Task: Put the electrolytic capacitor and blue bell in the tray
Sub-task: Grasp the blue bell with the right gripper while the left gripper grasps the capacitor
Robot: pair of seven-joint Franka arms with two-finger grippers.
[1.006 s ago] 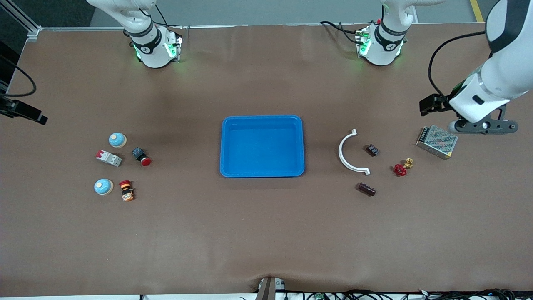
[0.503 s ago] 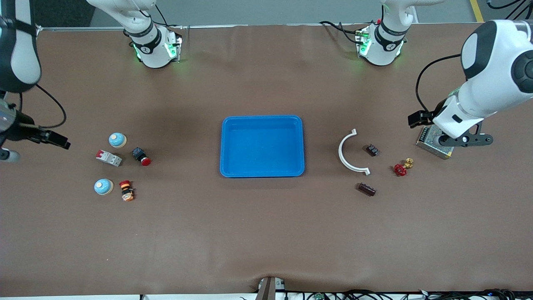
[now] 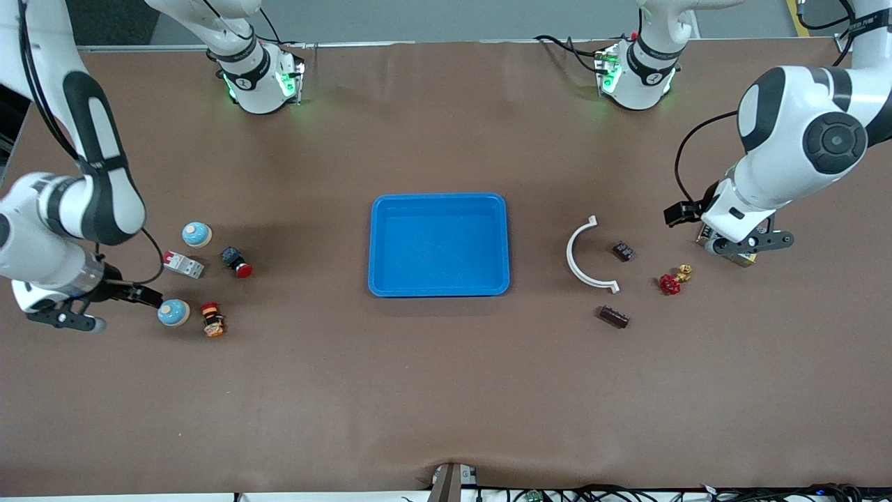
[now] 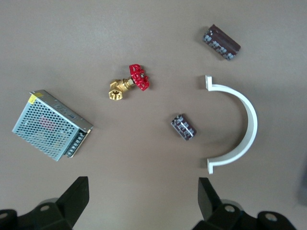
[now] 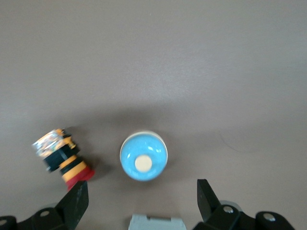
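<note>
Tabletop — blue bell (image 5: 143, 163) under right gripper (image 5: 141, 196), seemingly

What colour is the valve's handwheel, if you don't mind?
Red, on a brass body; the valve shows best in the left wrist view.

The tray (image 3: 439, 244) is being flanked on the bench (image 3: 446, 390) by two bells (image 3: 197, 234) toward the right arm's end and a capacitor (image 3: 614, 316) toward the left arm's.

white curved bracket (image 3: 584, 254), red-handled valve (image 3: 672, 279), metal mesh box (image 4: 50, 124), breaker (image 3: 183, 263), two push buttons (image 3: 237, 261).
</note>
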